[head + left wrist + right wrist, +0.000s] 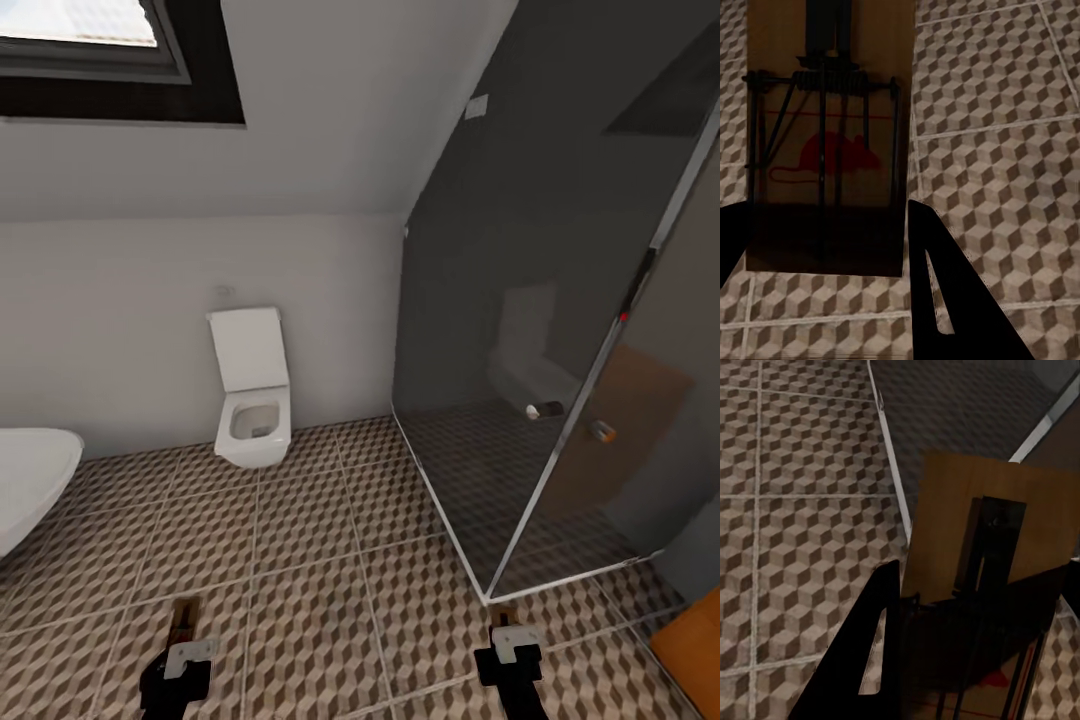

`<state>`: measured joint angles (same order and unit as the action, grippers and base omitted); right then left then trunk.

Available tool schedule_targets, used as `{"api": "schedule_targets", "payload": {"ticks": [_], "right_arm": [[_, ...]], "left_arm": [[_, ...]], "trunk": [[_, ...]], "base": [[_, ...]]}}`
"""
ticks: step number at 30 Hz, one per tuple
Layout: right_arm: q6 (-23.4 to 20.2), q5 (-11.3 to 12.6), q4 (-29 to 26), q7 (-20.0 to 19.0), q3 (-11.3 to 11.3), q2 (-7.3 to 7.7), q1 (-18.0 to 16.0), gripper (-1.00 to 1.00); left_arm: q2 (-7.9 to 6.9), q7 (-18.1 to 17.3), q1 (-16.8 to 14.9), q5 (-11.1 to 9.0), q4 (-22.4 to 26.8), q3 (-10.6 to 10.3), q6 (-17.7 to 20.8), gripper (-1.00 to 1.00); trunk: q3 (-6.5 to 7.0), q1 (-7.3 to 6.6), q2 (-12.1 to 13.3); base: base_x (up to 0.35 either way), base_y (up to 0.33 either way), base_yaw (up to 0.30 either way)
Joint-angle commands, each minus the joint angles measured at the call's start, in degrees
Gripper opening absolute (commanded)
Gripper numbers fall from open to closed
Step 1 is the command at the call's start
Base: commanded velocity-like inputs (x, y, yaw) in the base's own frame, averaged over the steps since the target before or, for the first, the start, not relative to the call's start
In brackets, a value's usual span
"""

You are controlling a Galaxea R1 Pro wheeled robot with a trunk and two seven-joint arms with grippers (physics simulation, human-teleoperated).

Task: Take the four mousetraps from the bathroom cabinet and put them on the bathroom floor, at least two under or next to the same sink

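Both arms hang low over the cube-pattern bathroom floor (310, 560). My left gripper (185, 645) is shut on a mousetrap (183, 612), whose brown board sticks out forward. In the left wrist view this mousetrap (825, 142) shows dark wire, a spring and a red mouse print, clamped between the black fingers (934, 255). My right gripper (508, 645) is shut on a second mousetrap (503, 613). In the right wrist view that mousetrap (982, 532) sits between the fingers (881, 607), above the tiles. An orange-brown cabinet corner (695, 640) shows at the lower right.
A white toilet (252, 400) stands against the far wall. The rim of a white bathtub (30, 480) juts in at the left. A dark glass shower enclosure (540, 380) with a metal frame fills the right side, and its corner post reaches the floor near my right gripper.
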<state>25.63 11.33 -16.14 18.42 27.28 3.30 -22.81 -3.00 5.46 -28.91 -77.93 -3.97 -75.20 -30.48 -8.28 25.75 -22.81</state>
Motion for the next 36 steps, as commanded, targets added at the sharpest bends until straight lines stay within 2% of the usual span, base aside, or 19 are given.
{"api": "schedule_targets", "payload": {"ticks": [1,22,27,36], "right_arm": [[0.21,0.62,-0.04,0.13,0.49,0.05,-0.04,-1.00],[0.25,0.62,-0.04,0.13,0.49,0.04,-0.04,-1.00],[0.29,0.62,-0.04,0.13,0.49,0.04,-0.04,-1.00],[0.26,0.62,-0.04,0.13,0.49,0.04,-0.04,-1.00]], "left_arm": [[0.01,0.74,-0.05,0.41,0.01,-0.39,-0.01,-1.00],[0.01,0.70,-0.05,0.41,-0.01,-0.39,-0.01,-1.00],[0.01,0.70,-0.02,0.41,0.01,-0.39,-0.01,-1.00],[0.01,0.70,-0.07,0.41,0.01,-0.39,-0.01,-1.00]], "trunk": [[-0.12,0.03,-0.11],[-0.12,0.03,-0.11],[-0.12,0.03,-0.11],[-0.12,0.03,-0.11]], "base": [[0.000,0.000,0.251],[0.000,0.000,0.249],[0.000,0.034,0.087],[0.120,0.195,0.007]]}}
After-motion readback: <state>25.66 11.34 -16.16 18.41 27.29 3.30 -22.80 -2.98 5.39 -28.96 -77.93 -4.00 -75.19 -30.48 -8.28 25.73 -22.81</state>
